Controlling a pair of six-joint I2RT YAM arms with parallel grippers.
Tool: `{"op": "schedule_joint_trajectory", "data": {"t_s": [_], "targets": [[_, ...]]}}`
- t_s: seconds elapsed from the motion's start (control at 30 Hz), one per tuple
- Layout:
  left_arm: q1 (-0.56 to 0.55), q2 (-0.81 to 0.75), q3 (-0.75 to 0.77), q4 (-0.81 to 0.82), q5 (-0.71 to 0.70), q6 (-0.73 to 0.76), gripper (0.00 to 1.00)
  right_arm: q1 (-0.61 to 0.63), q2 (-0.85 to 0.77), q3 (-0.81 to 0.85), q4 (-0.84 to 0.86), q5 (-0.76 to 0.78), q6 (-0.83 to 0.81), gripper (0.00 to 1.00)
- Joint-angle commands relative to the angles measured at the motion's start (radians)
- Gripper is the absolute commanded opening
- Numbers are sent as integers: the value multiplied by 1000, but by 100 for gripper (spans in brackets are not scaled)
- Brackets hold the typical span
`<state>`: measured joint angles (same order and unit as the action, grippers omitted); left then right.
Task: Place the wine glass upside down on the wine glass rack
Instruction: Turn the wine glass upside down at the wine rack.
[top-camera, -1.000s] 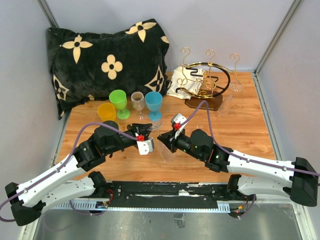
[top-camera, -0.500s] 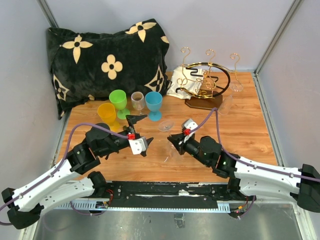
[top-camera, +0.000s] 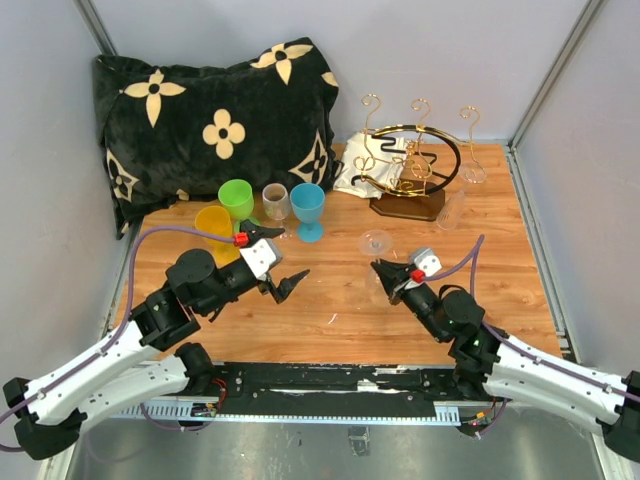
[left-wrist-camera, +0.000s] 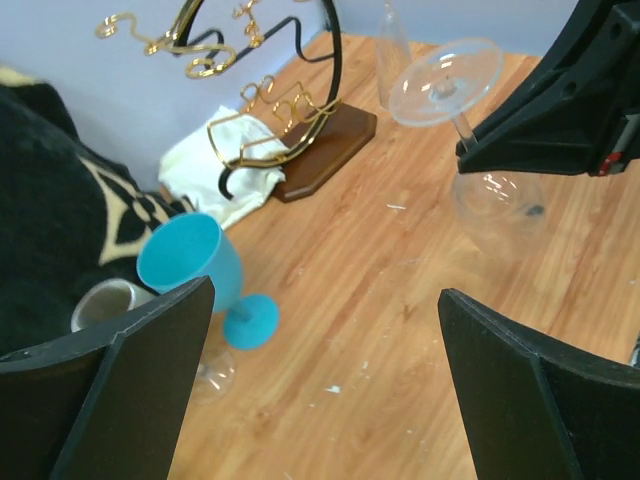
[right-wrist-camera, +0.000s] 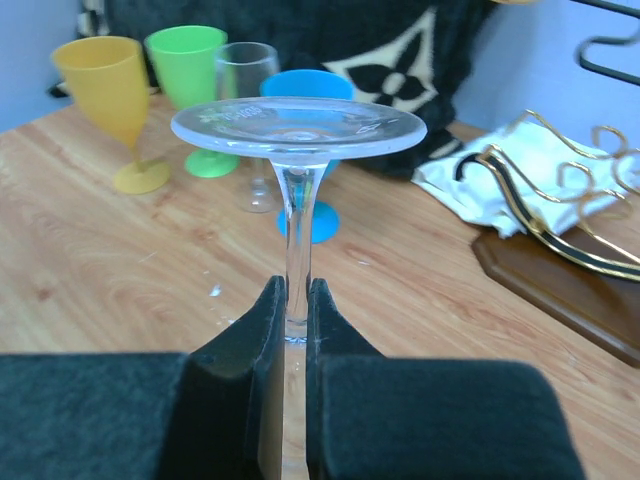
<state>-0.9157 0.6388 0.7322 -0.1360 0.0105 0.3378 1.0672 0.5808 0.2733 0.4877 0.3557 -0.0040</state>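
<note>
Wood table (top-camera: 500, 250), rack (top-camera: 410, 165) at back; mid-carry, glass (right-wrist-camera: 297, 130) pinched by stem in right gripper (right-wrist-camera: 293, 300), foot up; left gripper (top-camera: 293, 254) wide, empty. Next: lift, hook foot onto rack

I see a big black pillow (top-camera: 215, 120) with pale flowers at the back of the wooden table (top-camera: 500, 260). In front of it stand a yellow cup (top-camera: 212, 222), a green cup (top-camera: 237, 200), a small clear glass (top-camera: 276, 202) and a blue cup (top-camera: 308, 208). A white cloth (top-camera: 362, 172) lies to the right of the pillow.
</note>
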Motion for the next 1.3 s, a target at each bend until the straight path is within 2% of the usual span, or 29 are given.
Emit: {"op": "schedule_joint_trajectory", "data": {"t_s": [0.0,0.1,0.27,0.37,0.47,0.63,0.87,1.1,1.27], "targets": [[-8,29,3,33,-140,-255,100,-177,-12,-33,127,-160,68,1],[-7,96,64,-37,-197,-363,100,-337,24,-48,226,-349,137,1],[-8,183,131,-118,-193,-540,100,-538,147,-49,439,-598,180,1],[-8,241,150,-173,-189,-599,100,-611,215,-44,530,-645,208,1],[-8,327,211,-284,-158,-628,100,-669,261,-30,551,-677,208,1],[-8,393,245,-357,-199,-702,100,-699,274,5,468,-647,137,1],[-8,387,224,-337,-178,-713,100,-697,228,54,284,-624,116,1],[-8,424,255,-407,-245,-736,100,-697,199,72,230,-583,73,1],[-8,445,256,-442,-276,-740,100,-697,294,108,328,-586,37,1]]}}
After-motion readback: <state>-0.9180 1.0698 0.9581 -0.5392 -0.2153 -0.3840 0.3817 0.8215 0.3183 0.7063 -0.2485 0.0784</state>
